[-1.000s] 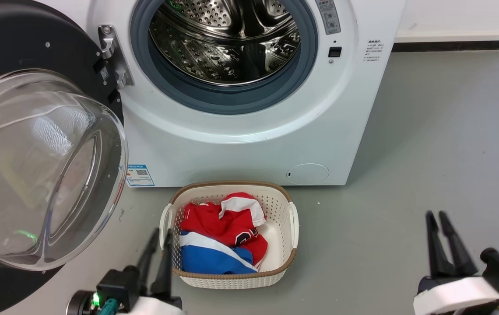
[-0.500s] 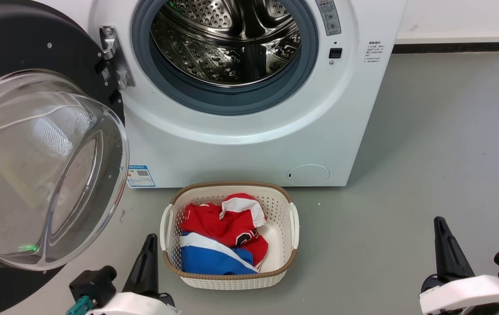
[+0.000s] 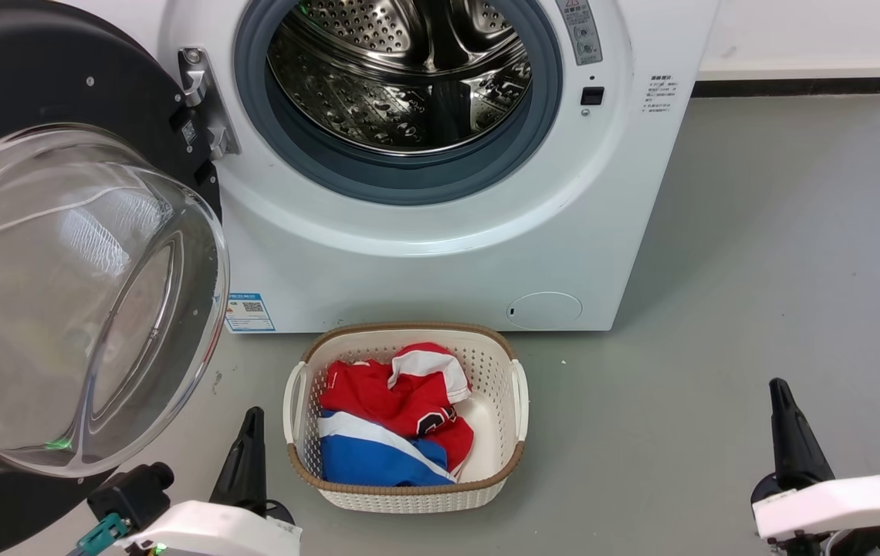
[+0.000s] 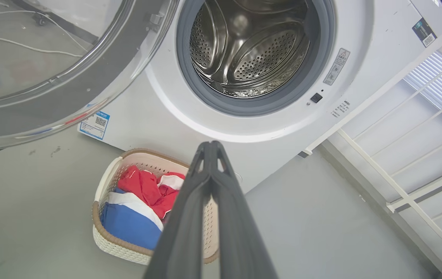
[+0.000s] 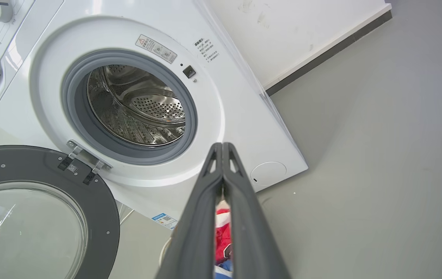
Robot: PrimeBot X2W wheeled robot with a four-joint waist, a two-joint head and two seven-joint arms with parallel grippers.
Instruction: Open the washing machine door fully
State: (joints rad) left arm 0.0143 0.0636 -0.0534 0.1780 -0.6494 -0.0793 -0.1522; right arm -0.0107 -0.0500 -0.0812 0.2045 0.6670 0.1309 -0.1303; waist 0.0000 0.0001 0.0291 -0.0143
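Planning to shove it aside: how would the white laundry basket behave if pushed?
The basket probably slides rather than tips: it sits low and wide on the smooth floor. Likely light, holding only a few crumpled garments.

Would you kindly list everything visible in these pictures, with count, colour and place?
White front-loading washing machine: one, white, centre, steel drum exposed.
Round glass-bowled washing machine door: one, black rim, clear glass, open at the robot's left.
Perforated plastic laundry basket: one, white with brown rim, on floor before machine.
Crumpled clothes: one heap, red, white, blue, inside basket.
Left gripper: one, dark fingers shut, lower left beside basket.
Right gripper: one, dark fingers shut, lower right.
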